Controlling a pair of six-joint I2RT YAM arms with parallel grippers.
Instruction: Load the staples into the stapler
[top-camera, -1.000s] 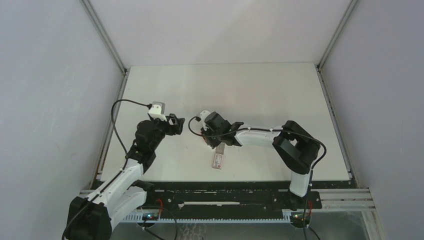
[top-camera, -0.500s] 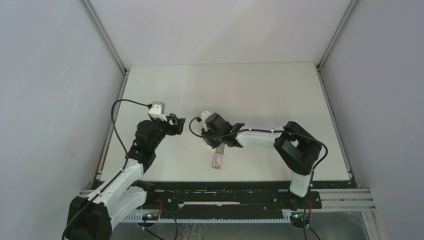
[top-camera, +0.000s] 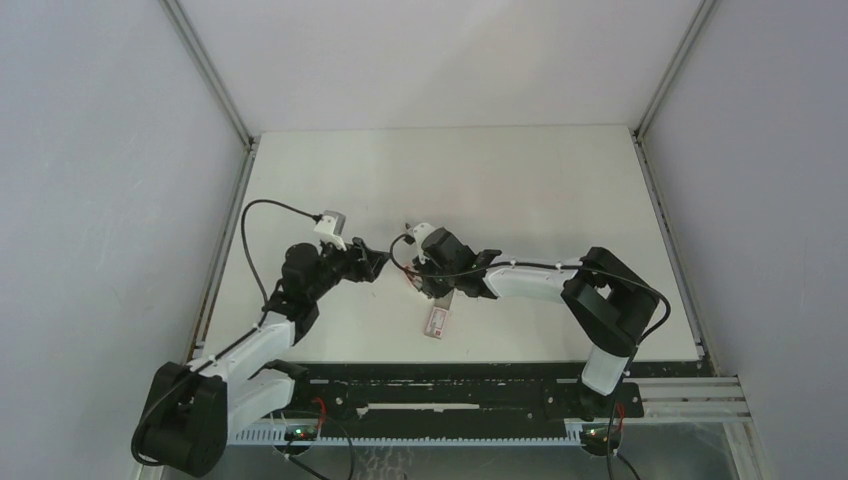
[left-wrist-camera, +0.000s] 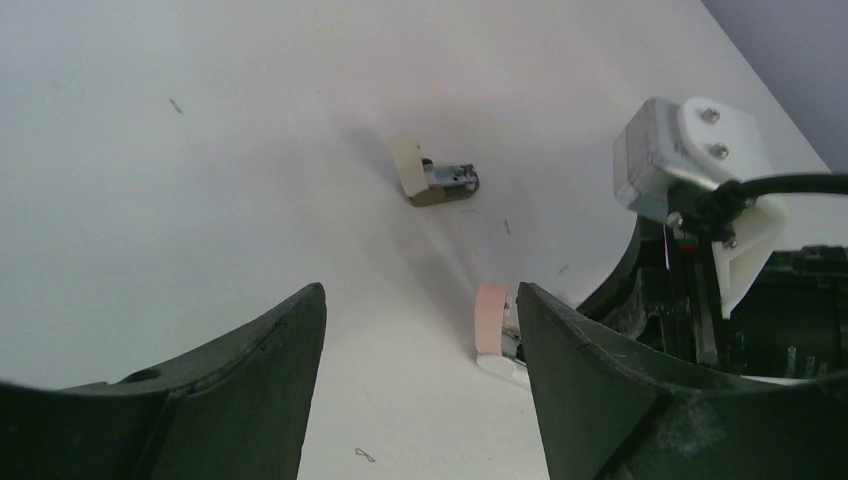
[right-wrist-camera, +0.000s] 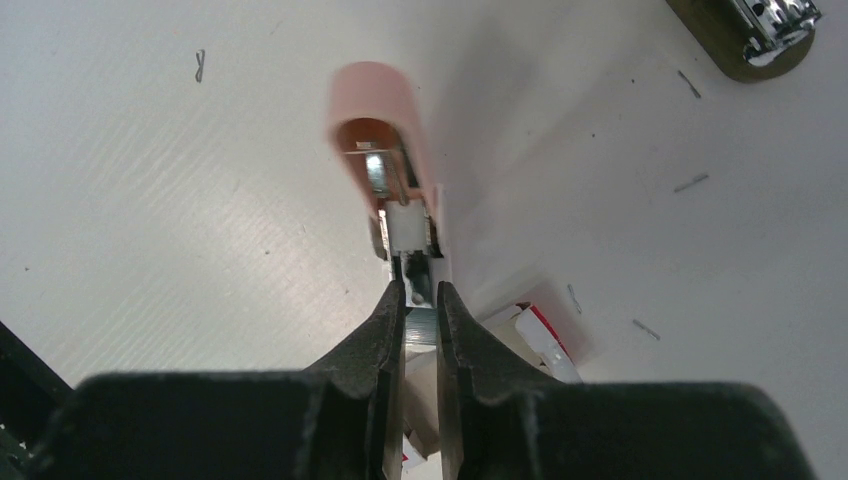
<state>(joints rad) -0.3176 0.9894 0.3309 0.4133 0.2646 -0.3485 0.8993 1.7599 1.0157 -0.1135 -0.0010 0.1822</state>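
My right gripper (right-wrist-camera: 421, 300) (top-camera: 428, 283) is shut on a thin silver strip of staples (right-wrist-camera: 420, 325). The strip's front end sits at the back of the open metal channel of a small pink-topped stapler (right-wrist-camera: 385, 130), whose pink lid (left-wrist-camera: 490, 318) is raised. A dark grey mini stapler (left-wrist-camera: 443, 183) with a cream cap lies apart on the table, at the top right corner of the right wrist view (right-wrist-camera: 758, 38). The red-and-white staples box (top-camera: 437, 320) lies under and behind my right fingers (right-wrist-camera: 540, 340). My left gripper (left-wrist-camera: 420, 380) (top-camera: 372, 262) is open and empty, just left of the pink piece.
Loose single staples lie scattered on the white table (right-wrist-camera: 690, 183) (left-wrist-camera: 362, 456). The right wrist camera and its cable (left-wrist-camera: 690, 150) are close to my left gripper. Metal frame rails (top-camera: 215, 270) border the table's sides.
My left arm has swung right and lowered, bringing its open gripper close to the right gripper. My right gripper has shifted slightly to the right and is still shut.
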